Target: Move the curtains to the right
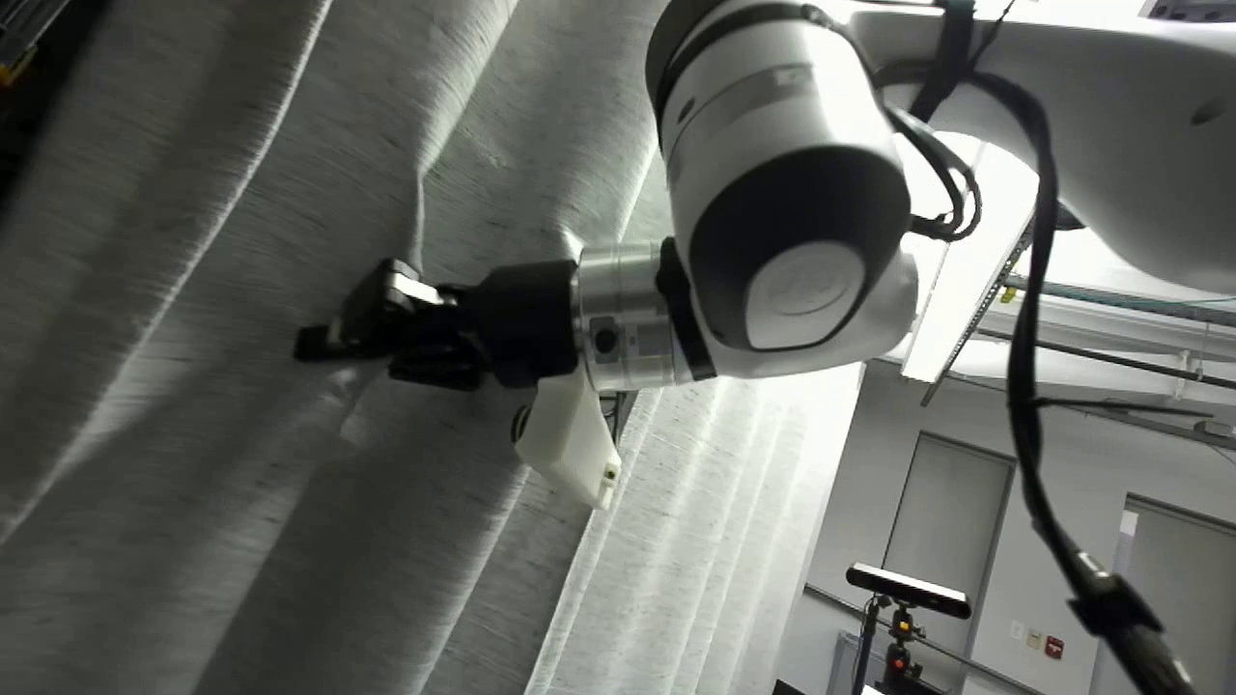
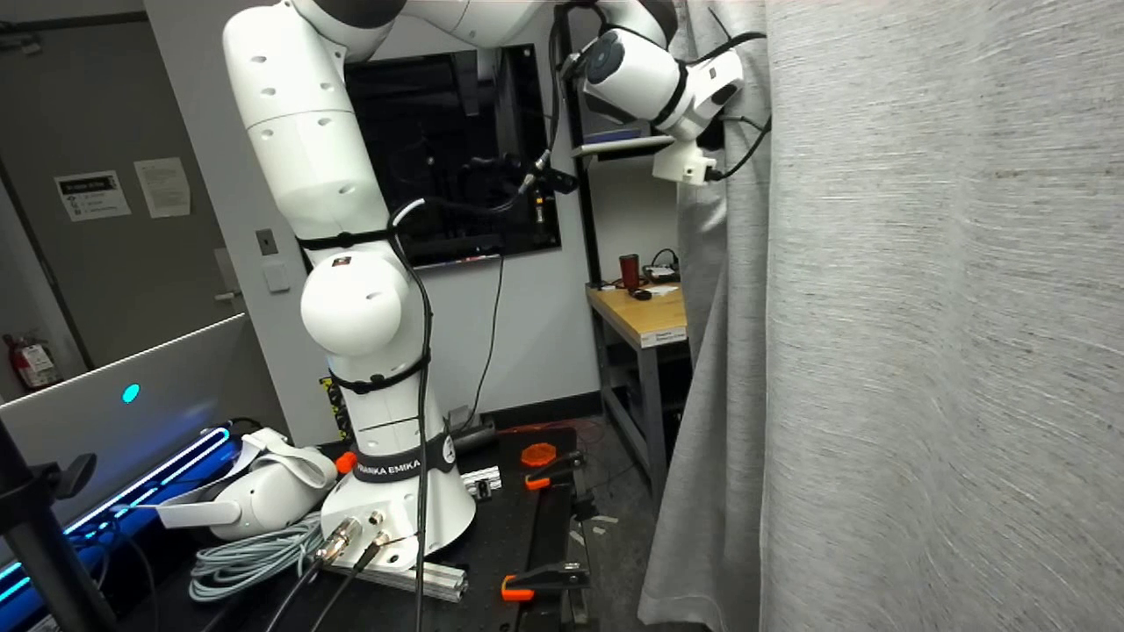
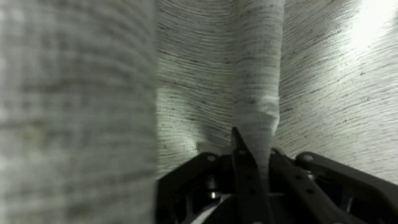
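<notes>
The curtains are pale grey-white ribbed fabric with long vertical folds. They fill the left of an exterior view (image 1: 241,463), the right side of an exterior view (image 2: 931,316), and nearly the whole wrist view (image 3: 196,62). My gripper (image 1: 362,323) is against the fabric, which creases toward its fingers. In the wrist view a narrow fold runs down between the two black fingers of the gripper (image 3: 255,146), and they are closed on it. A near, blurred fold covers the left of the wrist view. In an exterior view the fingers are hidden behind the curtain and the wrist.
A wooden-topped table (image 2: 637,316) with a red cup (image 2: 630,272) stands behind the curtain's edge. A wall screen (image 2: 448,158) is behind the arm. Orange-tipped clamps (image 2: 544,581) sit on the robot's table edge. A camera on a stand (image 1: 908,591) is at lower right. Cables hang along the arm.
</notes>
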{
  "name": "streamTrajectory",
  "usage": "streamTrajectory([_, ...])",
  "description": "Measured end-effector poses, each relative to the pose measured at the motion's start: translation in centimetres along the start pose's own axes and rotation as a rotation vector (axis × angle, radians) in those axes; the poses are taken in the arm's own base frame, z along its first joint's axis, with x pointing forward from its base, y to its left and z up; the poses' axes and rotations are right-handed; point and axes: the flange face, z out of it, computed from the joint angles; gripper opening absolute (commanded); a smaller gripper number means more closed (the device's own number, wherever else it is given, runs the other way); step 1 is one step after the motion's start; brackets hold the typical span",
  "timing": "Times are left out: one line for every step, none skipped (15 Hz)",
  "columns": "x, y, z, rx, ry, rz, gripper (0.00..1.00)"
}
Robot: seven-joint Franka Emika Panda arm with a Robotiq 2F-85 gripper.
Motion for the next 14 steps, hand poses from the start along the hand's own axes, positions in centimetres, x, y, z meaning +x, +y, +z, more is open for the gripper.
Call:
streamTrajectory([0.5, 2.5, 0.0, -0.052, 0.005, 0.018, 0.0])
streamTrajectory([0.9, 5.0, 0.0, -0.103, 0.01, 0.033, 0.0])
streamTrajectory([1.3, 7.5, 0.0, -0.156, 0.015, 0.052, 0.0])
streamTrajectory([1.7, 9.9, -0.1, -0.204, 0.022, 0.072, 0.0])
streamTrajectory([2.1, 12.2, -0.3, -0.25, 0.03, 0.096, 0.0])
streamTrajectory([2.5, 14.5, -0.6, -0.292, 0.041, 0.12, 0.0])
streamTrajectory([2.9, 16.8, -1.0, -0.334, 0.053, 0.144, 0.0])
streamTrajectory([3.4, 18.9, -1.7, -0.37, 0.07, 0.17, 0.0])
streamTrajectory([3.9, 21.0, -2.4, -0.403, 0.087, 0.194, 0.0])
streamTrajectory([4.4, 23.0, -3.3, -0.437, 0.107, 0.221, 0.0])
streamTrajectory([4.7, 24.8, -4.2, -0.468, 0.125, 0.248, 0.0])
streamTrajectory([4.8, 26.6, -5.0, -0.499, 0.14, 0.278, 0.0])
streamTrajectory([4.9, 28.4, -5.8, -0.529, 0.155, 0.309, 0.0])
streamTrajectory([5.1, 30.0, -6.4, -0.554, 0.17, 0.334, 0.0])
